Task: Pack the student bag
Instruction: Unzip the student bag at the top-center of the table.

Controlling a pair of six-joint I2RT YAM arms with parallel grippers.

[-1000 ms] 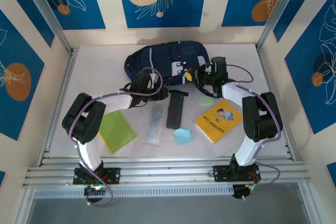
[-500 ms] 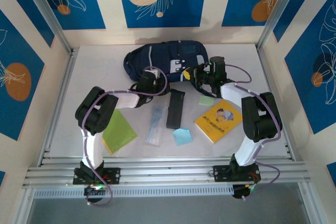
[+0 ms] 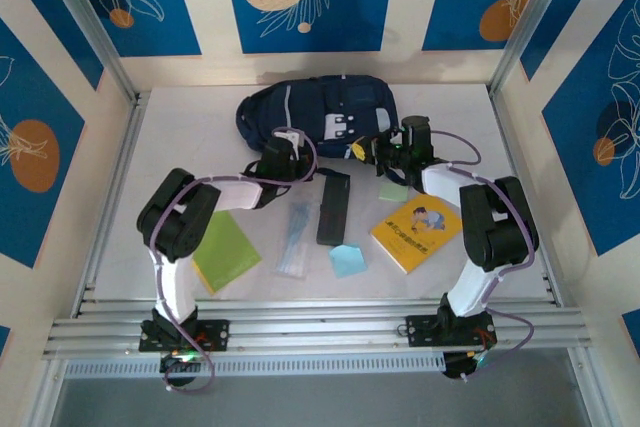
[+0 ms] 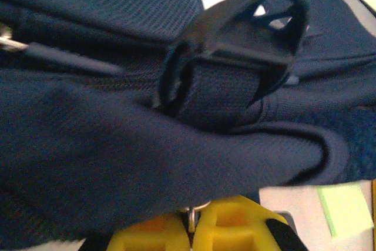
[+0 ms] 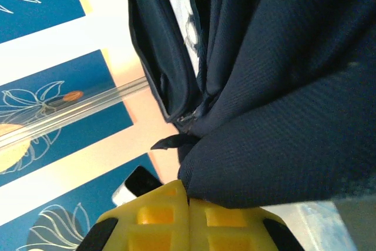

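My left gripper (image 4: 192, 220) has its yellow fingers pressed flat together. A small metal ring (image 4: 200, 206) pokes up from the seam between them, right under the hem of the student bag (image 4: 117, 139). It is pinched on the bag's edge, though I can't tell whether it has ring, cloth or both. Just beyond the fingertips a black strap buckle (image 4: 235, 57) lies on the navy fabric, and off to their right sits a pale green note (image 4: 346, 207). My right gripper (image 5: 188, 197) is closed the same way, with a fold of the bag's navy cloth bulging over its tips and a zipper seam running away past them. From overhead, the two grippers meet the bag's near edge, the left one at its left half and the right one at its right half. The bag lies flat just ahead of both, in the far middle of the table (image 3: 190, 137). Behind the grippers, toward the bases, a black case (image 3: 333, 207) lies between the arms beside a clear pen packet (image 3: 296, 239) and a light blue note (image 3: 348, 260). A green notebook (image 3: 222, 250) sits under the left arm and a yellow book (image 3: 416, 230) beside the right.
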